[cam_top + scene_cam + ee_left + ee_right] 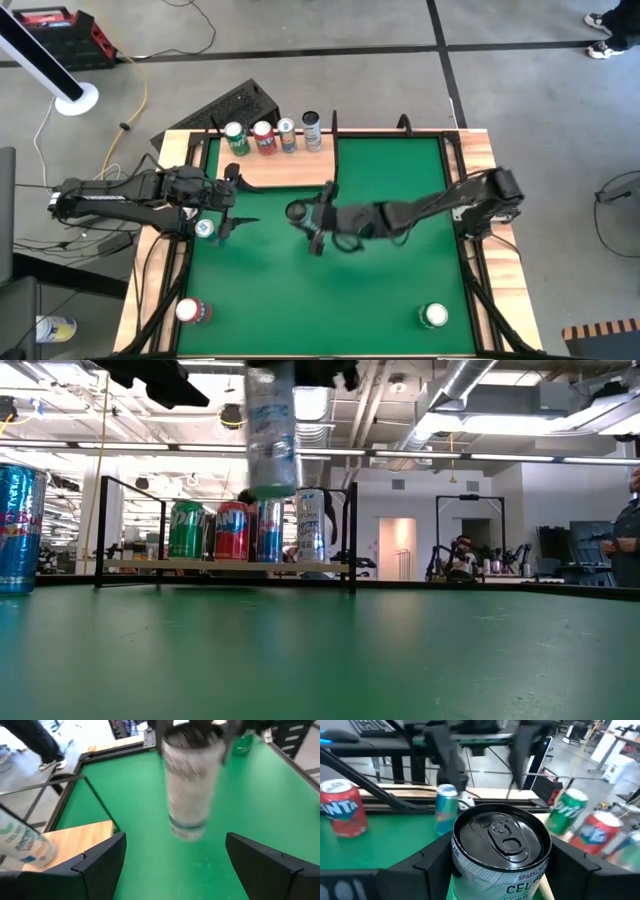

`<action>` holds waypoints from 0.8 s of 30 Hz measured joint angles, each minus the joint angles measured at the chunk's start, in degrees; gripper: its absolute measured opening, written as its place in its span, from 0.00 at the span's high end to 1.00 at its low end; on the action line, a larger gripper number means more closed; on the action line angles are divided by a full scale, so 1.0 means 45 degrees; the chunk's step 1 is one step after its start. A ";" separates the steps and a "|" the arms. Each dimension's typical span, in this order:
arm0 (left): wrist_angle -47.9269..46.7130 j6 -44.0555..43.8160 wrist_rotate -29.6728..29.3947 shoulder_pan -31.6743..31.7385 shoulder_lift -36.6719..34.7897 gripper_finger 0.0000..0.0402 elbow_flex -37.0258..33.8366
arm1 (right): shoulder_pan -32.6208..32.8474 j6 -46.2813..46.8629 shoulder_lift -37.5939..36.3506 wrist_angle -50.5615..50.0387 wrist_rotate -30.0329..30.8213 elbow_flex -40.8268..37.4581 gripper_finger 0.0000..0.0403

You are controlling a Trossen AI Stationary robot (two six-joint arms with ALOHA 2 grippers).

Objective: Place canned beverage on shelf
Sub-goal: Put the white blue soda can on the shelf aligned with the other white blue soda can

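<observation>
We note a glossy metal can [501,851], a matt green table [390,280], a pale bare-wood shelf [285,172] with thin black metal posts [102,532].

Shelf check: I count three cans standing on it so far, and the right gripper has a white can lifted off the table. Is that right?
Not quite: the shelf holds four cans, not three. The high view shows a green can, a red can, a blue-banded can and a pale can in a row. The right gripper does hold the white can clear of the table, as the low view shows.
</observation>
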 joint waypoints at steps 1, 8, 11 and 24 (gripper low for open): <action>0.0000 -0.0002 -0.0120 0.0005 -0.0007 0.19 0.0000 | -0.0301 -0.0163 -0.0368 0.0057 -0.0432 -0.0299 0.31; -0.0190 0.0244 -0.0730 0.0000 -0.0249 0.19 0.0005 | -0.3004 -0.0453 -0.2361 0.2889 -0.4954 -0.3077 0.31; -0.0194 0.0354 -0.1193 0.0005 -0.0344 0.19 0.0010 | -0.3935 -0.0234 -0.2508 0.3819 -0.7010 -0.3563 0.31; 0.0015 0.0452 -0.2568 0.0019 -0.0437 0.19 0.0010 | -0.5834 -0.0395 -0.2172 0.4524 -0.9509 -0.3513 0.31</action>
